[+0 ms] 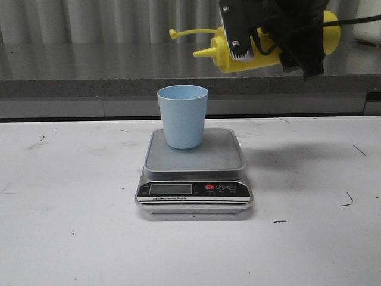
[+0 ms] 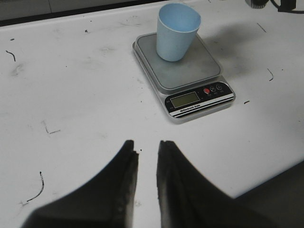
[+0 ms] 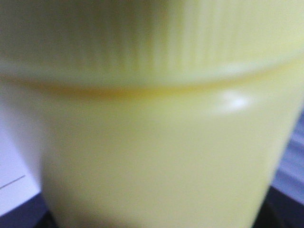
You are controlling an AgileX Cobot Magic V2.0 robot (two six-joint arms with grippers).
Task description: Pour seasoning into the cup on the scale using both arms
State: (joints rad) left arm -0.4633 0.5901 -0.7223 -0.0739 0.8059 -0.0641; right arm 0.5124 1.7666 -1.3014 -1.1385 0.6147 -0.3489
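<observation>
The pale blue cup (image 1: 183,116) stands upright on the silver platform of the scale (image 1: 220,156), toward its back left. My right gripper (image 1: 262,43) is shut on the yellow seasoning bottle (image 1: 229,58) and holds it tipped nearly level. The nozzle points left and is above and just right of the cup; its tethered cap (image 1: 173,34) hangs loose. The bottle (image 3: 152,142) fills the right wrist view and hides the fingers. My left gripper (image 2: 148,148) is empty with a narrow gap between its jaws. It hovers over bare table, well short of the scale (image 2: 199,71) and cup (image 2: 176,33).
The scale sits mid-table on the white tabletop (image 1: 71,214). A grey ledge (image 1: 89,68) runs along the back, in front of a corrugated wall. A white object (image 1: 368,30) stands on the ledge at the far right.
</observation>
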